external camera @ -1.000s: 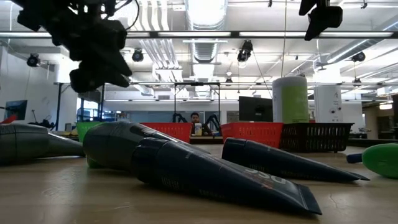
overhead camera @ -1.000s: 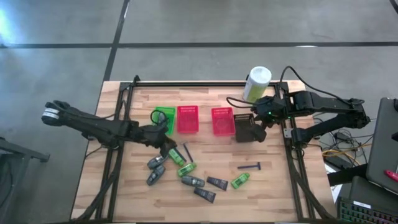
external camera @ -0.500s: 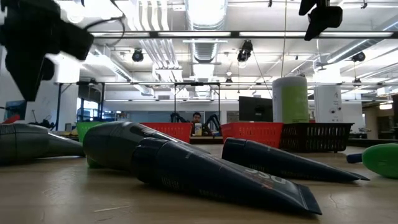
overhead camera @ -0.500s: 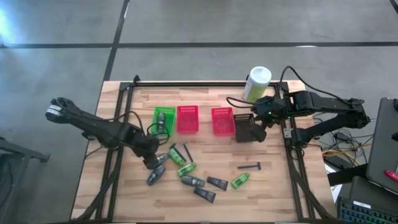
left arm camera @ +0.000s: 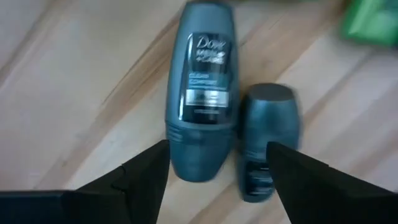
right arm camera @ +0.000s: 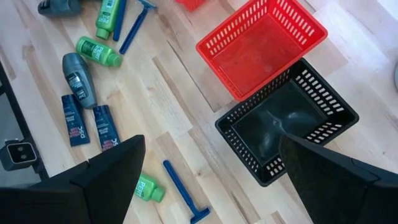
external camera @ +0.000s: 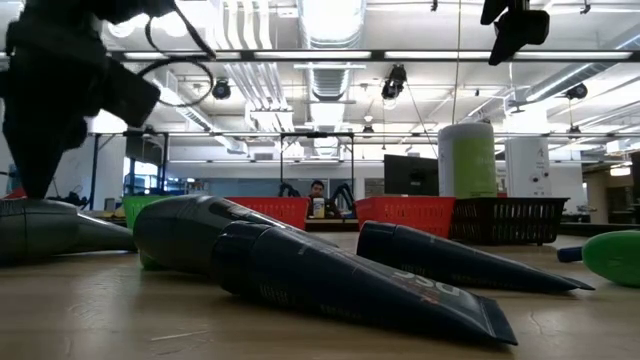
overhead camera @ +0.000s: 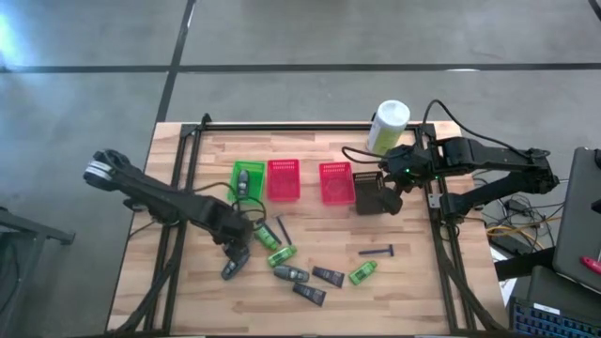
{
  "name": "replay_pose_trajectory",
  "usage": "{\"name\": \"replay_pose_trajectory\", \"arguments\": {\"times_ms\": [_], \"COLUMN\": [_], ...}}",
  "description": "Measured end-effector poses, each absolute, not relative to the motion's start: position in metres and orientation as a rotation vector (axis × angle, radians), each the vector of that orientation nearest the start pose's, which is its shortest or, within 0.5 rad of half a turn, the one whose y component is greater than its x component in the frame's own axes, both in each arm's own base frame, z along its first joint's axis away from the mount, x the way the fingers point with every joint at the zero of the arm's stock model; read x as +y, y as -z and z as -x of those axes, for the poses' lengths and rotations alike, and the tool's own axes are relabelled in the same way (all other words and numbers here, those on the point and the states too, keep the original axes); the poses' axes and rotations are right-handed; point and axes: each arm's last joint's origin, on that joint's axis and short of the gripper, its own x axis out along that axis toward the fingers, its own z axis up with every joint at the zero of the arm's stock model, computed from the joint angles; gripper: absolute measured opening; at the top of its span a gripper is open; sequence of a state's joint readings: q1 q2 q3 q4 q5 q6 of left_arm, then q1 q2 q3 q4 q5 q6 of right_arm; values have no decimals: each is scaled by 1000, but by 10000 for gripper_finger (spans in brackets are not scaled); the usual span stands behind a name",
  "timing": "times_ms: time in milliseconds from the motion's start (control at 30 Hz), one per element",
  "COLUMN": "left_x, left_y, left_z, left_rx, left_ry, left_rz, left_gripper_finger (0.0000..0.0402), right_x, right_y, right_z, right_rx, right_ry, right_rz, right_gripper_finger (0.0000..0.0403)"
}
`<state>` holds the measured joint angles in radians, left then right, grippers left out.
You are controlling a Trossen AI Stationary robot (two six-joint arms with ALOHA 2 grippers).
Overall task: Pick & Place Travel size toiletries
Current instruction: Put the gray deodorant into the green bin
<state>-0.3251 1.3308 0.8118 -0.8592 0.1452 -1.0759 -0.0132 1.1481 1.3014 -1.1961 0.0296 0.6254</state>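
Above two grey roll-on bottles (left arm camera: 202,93) lying side by side, my left gripper (left arm camera: 214,171) hung partly open — I judged closing might pinch both, or nudge the smaller bottle (left arm camera: 266,140) away.

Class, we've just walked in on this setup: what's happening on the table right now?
The left gripper hangs open just above two grey roll-on bottles lying side by side on the wooden table, apparently about to pick one. The right gripper waits open over the dark basket beside the red basket. Green tubes, dark flat tubes and razors lie loose; both those baskets look empty.
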Motion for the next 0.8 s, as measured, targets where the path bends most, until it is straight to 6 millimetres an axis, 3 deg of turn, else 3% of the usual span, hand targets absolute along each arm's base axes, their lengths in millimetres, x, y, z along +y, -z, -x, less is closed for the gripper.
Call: {"name": "replay_pose_trajectory", "arguments": {"times_ms": [533, 800], "left_x": [-86, -86], "left_y": [-159, -162], "left_z": [-242, -247], "left_rx": [1571, 1526], "left_ry": [-357, -378], "left_rz": [571, 546], "left_gripper_finger": [270, 262], "right_x": [-3, -3], "right_y": [-357, -357], "right_z": [-193, -193], "right_rx": [997, 999], "right_ry": [363, 363], "right_rz": [-559, -556], "right_gripper_finger": [368, 368]}}
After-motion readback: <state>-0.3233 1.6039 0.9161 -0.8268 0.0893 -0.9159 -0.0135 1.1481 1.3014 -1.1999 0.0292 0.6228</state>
